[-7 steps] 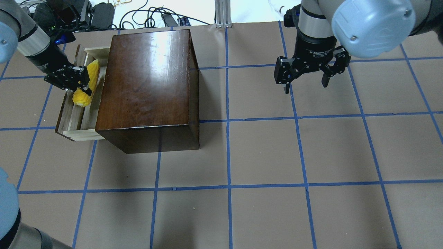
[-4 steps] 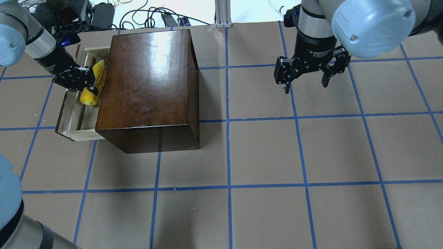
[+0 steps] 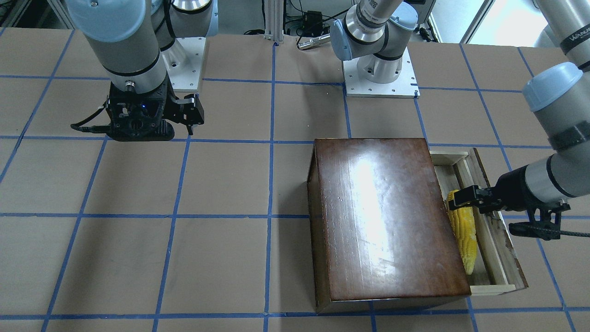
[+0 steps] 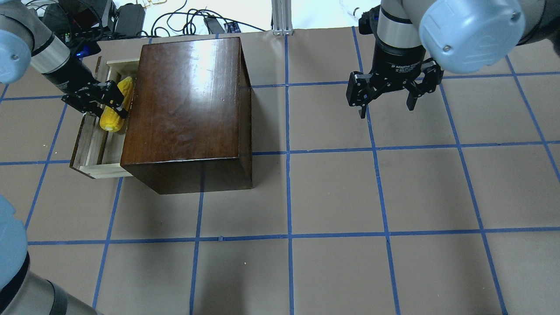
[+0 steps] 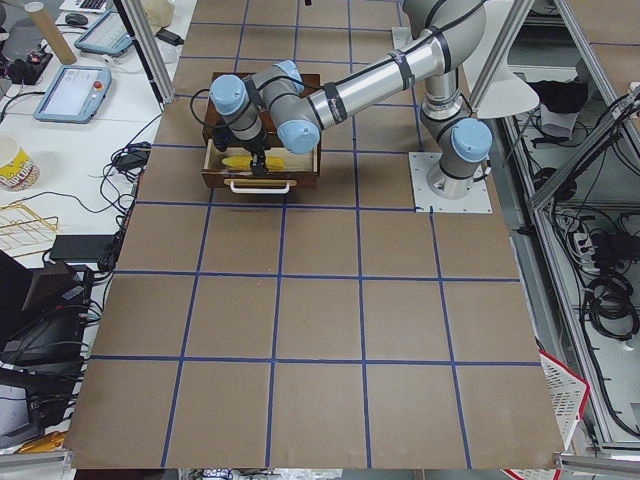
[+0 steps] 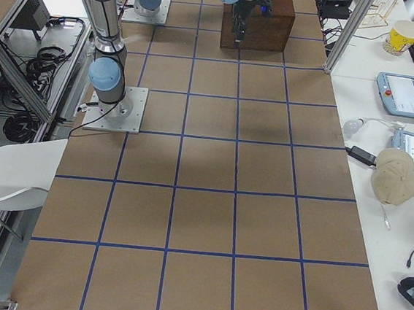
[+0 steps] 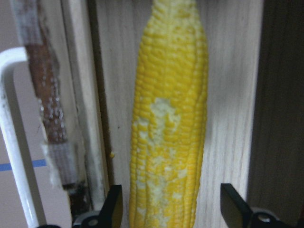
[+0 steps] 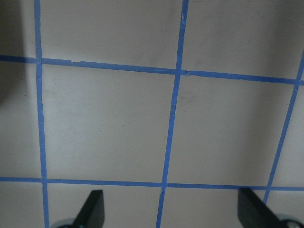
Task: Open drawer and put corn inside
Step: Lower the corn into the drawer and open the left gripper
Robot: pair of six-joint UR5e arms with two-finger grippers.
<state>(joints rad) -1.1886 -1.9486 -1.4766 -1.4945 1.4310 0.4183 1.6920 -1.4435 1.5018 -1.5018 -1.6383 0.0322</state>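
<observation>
Down in the drawer [image 4: 94, 144] the corn [image 7: 171, 118] now lies loose — the left gripper [image 7: 172, 206] (clamped before) stands spread, holding nothing.

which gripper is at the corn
The left gripper, fingers spread either side of the corn in the drawer; the right gripper hangs open over the table.

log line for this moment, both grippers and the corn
left gripper: open, astride bright yellow corn cob | corn cob: lying in pulled-out pale-wood drawer | right gripper: open, above brown taped table
</observation>
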